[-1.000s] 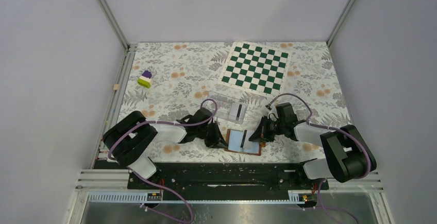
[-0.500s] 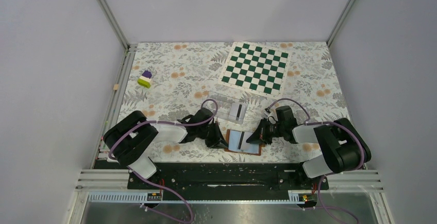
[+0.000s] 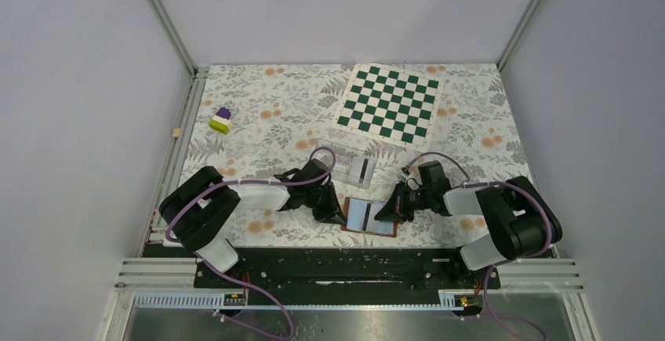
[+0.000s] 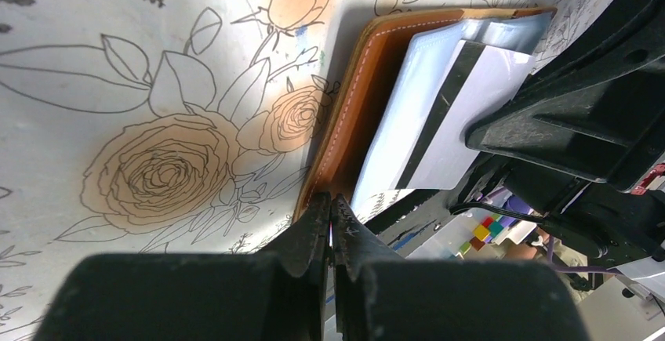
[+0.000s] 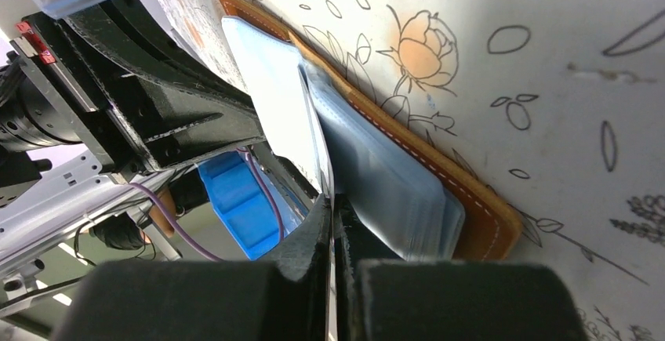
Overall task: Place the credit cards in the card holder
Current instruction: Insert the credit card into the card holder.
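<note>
The brown card holder (image 3: 368,232) lies open near the table's front edge, its pale blue-grey pockets (image 5: 384,176) facing up. My left gripper (image 3: 336,214) is shut on the holder's left leather edge (image 4: 353,121). My right gripper (image 3: 386,212) is shut on a whitish credit card with a black stripe (image 4: 470,114). It holds the card edge-on over the pockets, its far end among them. A second credit card (image 3: 361,170) rests in the clear plastic case behind the holder.
The clear plastic case (image 3: 339,155) sits just behind the holder. A green-and-white chessboard mat (image 3: 390,103) lies at the back right. A purple-and-green block (image 3: 222,120) and a small tan cube (image 3: 177,132) are at the far left. The arms' base rail (image 3: 345,266) runs along the front edge.
My right gripper has shifted a little toward the table's front with the card, keeping it over the holder. The left gripper has stayed at the holder's edge.
</note>
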`<state>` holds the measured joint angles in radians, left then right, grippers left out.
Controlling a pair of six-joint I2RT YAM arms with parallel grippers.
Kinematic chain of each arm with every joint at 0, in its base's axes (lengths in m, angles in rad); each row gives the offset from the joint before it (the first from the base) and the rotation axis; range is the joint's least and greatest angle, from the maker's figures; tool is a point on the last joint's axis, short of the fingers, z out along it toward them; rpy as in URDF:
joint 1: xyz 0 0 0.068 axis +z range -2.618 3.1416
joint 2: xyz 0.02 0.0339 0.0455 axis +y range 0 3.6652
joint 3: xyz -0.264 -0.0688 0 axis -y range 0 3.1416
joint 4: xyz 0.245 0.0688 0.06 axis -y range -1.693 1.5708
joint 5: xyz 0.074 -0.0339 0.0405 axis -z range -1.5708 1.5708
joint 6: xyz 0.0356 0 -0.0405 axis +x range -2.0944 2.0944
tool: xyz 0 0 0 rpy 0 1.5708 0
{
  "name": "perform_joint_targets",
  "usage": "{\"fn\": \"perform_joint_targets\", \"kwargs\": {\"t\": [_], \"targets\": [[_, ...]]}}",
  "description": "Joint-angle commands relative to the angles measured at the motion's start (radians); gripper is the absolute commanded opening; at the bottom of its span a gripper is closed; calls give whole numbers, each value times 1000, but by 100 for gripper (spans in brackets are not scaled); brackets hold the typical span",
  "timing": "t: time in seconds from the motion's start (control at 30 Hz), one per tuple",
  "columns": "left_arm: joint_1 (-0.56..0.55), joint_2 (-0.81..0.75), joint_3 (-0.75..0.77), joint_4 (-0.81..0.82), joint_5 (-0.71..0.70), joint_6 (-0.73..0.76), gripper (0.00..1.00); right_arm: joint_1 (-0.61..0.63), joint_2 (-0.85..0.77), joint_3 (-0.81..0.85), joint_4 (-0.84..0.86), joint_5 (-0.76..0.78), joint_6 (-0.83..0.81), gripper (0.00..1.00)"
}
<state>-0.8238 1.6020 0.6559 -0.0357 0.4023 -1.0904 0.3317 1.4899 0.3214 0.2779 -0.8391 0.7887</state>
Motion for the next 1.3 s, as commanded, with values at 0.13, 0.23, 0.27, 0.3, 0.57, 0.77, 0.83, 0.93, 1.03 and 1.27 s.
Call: {"fn": "perform_joint_targets", "kwargs": {"t": [0.13, 0.23, 0.27, 0.3, 0.57, 0.77, 0.83, 0.93, 1.03, 1.27], "targets": [[-4, 49, 46, -41, -21, 47, 2, 1, 73, 56, -169, 11, -102, 0], [-4, 59, 57, -51, -14, 54, 2, 3, 94, 85, -169, 17, -116, 0], [-4, 63, 64, -65, -16, 62, 2, 3, 99, 97, -169, 19, -124, 0], [-4, 66, 73, -78, -18, 72, 2, 3, 101, 107, -174, 22, -132, 0], [-1, 94, 144, -199, -58, 135, 5, 10, 146, 190, -254, 41, -193, 0], [30, 92, 157, -255, -96, 152, 11, 25, 161, 191, -262, 73, -198, 0], [47, 94, 161, -266, -103, 157, 12, 34, 161, 194, -271, 86, -207, 1], [56, 114, 199, -299, -118, 170, 13, 54, 169, 206, -272, 100, -209, 3], [56, 146, 234, -328, -130, 176, 13, 69, 181, 216, -272, 105, -202, 4], [55, 177, 238, -326, -118, 173, 13, 74, 164, 176, -160, 115, -139, 7]]}}
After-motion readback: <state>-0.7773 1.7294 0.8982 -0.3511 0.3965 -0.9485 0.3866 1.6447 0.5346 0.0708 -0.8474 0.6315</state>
